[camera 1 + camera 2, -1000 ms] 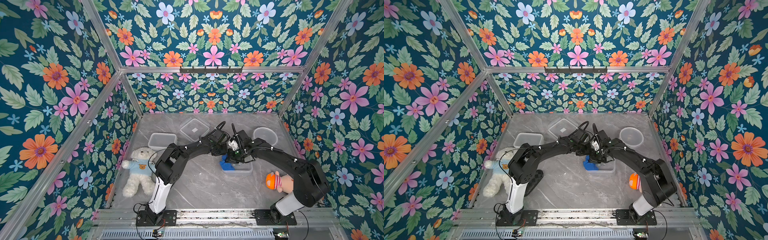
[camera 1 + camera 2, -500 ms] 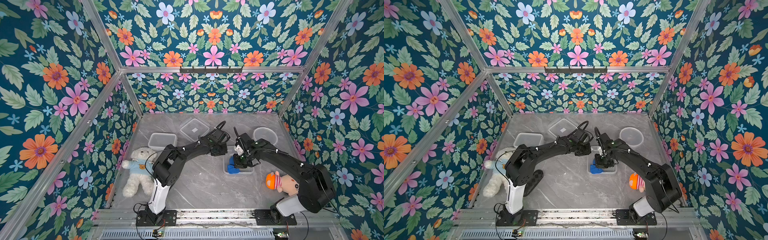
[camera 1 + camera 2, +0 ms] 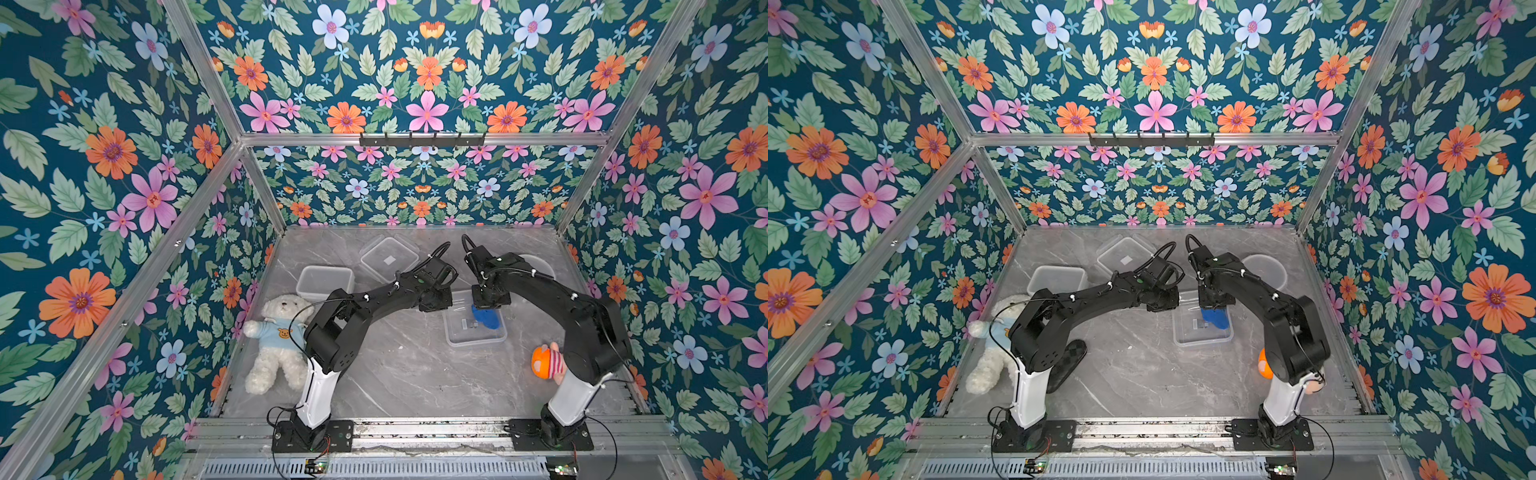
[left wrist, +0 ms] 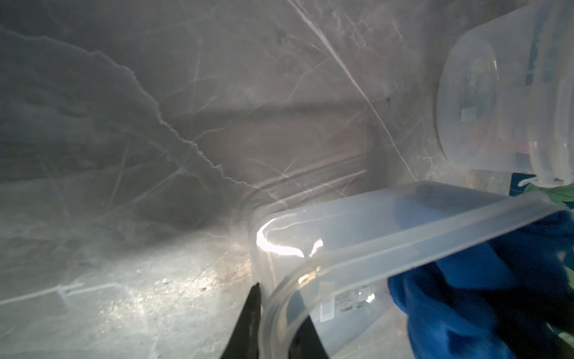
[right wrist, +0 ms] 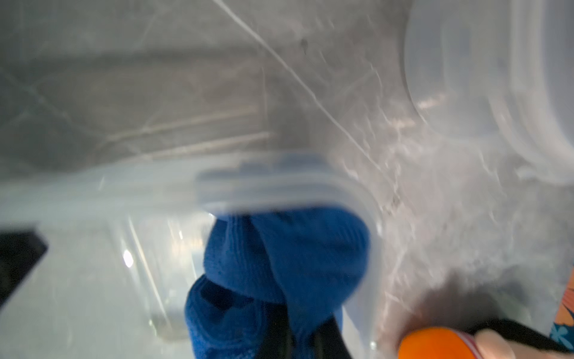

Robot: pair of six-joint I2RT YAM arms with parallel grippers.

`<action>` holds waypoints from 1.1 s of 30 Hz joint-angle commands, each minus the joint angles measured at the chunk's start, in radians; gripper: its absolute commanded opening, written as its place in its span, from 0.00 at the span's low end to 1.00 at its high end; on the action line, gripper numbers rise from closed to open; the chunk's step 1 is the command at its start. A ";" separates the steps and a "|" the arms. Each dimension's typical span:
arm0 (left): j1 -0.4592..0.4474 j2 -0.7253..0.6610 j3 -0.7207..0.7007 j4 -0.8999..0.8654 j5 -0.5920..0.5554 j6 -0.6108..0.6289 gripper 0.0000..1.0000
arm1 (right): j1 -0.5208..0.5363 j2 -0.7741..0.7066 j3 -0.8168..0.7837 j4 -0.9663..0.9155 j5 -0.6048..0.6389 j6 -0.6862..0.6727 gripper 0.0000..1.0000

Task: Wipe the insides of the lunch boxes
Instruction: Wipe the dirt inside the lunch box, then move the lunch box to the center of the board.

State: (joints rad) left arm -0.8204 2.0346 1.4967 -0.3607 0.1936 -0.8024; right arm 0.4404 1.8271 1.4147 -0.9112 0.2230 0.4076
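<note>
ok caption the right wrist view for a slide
Right gripper holds a bunched blue cloth inside a clear rectangular plastic lunch box, near its corner.

Robot lab booth: aluminium frame point(image 3: 424, 139), floral wall panels point(image 3: 415, 62), marble-look tabletop point(image 3: 415, 374), left arm point(image 3: 365, 303), right arm point(image 3: 552, 291), base rail point(image 3: 428, 428).

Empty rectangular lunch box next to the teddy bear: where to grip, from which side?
Pinch the rim of the rectangular lunch box from straight above, one jaw inside, one outside, probably on the short wall facing the table centre. It sits upright, open and lidless, so the thin wall is exposed; the teddy bear crowds its near corner.
</note>
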 commanded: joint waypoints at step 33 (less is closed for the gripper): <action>0.057 0.116 0.255 -0.161 -0.074 0.075 0.18 | -0.017 -0.347 -0.086 0.394 -0.642 -0.014 0.00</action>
State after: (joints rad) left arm -0.7795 2.1254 1.7000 -0.4824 0.1421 -0.7528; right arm 0.4229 1.5223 1.2854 -0.6453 -0.2146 0.3649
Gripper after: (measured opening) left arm 0.176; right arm 0.098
